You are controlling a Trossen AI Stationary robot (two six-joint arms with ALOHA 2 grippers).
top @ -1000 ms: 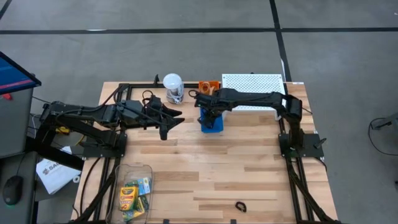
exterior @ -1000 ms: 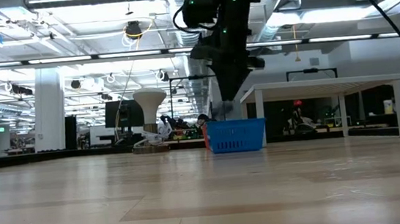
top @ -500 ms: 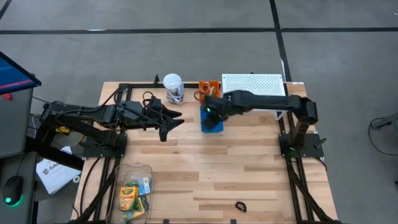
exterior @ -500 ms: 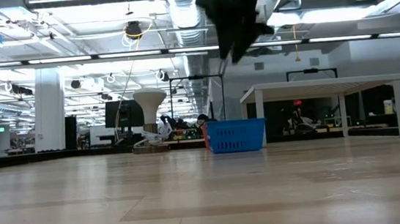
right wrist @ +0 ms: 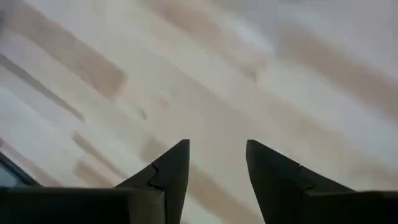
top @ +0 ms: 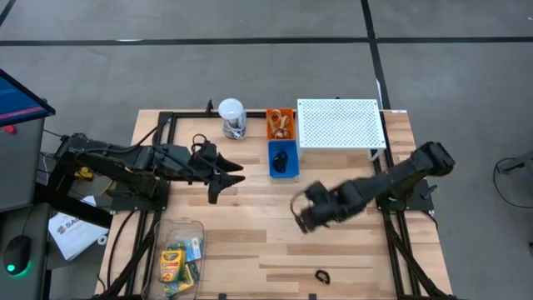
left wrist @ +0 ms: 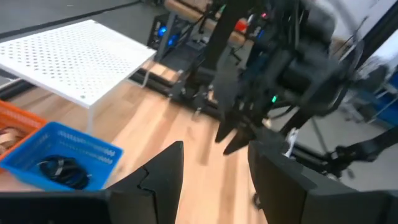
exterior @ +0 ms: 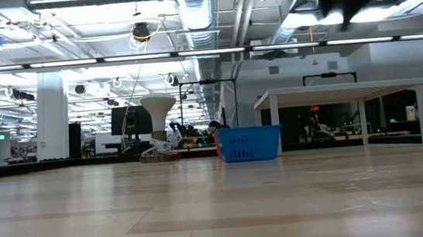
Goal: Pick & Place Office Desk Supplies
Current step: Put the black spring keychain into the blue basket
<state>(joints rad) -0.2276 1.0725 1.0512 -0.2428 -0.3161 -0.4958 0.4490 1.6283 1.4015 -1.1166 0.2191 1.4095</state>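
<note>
Two yellow-and-green crayon boxes [top: 177, 262] lie inside a clear container [top: 196, 225] at the table's near left. One black ring clip [top: 321, 275] lies alone on the wood by the near edge. More black clips [left wrist: 61, 169] rest in the blue bin [top: 283, 160], and tan rubber bands [top: 281, 125] lie in the orange bin behind it. My left gripper [top: 227, 182] hovers open left of the blue bin, empty [left wrist: 214, 163]. My right gripper [top: 298, 215] is open and empty over bare wood mid-table [right wrist: 217, 163].
The white perforated shelf [top: 341, 125] stands at the far right, and the white-lidded jar [top: 231, 117] at the far middle. In the left wrist view my right arm [left wrist: 280, 68] shows right of the shelf [left wrist: 81, 59]. Bare wood [top: 250, 242] lies between the container and the lone clip.
My right gripper has left its place over the blue bin and swung quickly toward the table's near edge and a little right, now over mid-table. My left gripper has drifted slightly toward the near edge.
</note>
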